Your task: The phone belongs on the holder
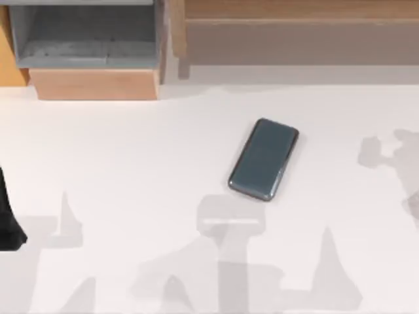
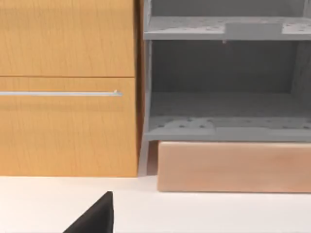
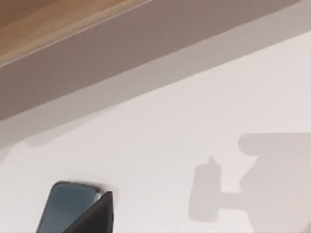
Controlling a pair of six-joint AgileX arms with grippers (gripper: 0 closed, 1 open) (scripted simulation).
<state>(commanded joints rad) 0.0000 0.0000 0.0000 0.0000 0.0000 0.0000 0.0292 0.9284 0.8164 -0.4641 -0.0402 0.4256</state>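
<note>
The phone [image 1: 264, 159] lies flat on the white table a little right of the middle, its long side slanting from near left to far right. It is dark blue-grey with a glossy face. In the right wrist view the phone [image 3: 65, 206] lies close by, partly behind a black part of my right gripper [image 3: 97, 216], which is apart from it. A black part of my left gripper [image 2: 97, 218] hovers over bare table near the cabinets. My left arm [image 1: 8, 219] sits at the table's left edge. The holder is out of view.
A grey open shelf unit [image 1: 85, 33] on a light wooden base [image 1: 95, 84] stands at the back left, next to an orange wooden cabinet [image 2: 68, 87]. A long wooden ledge [image 1: 294, 26] runs along the back right. Arm shadows fall on the near table.
</note>
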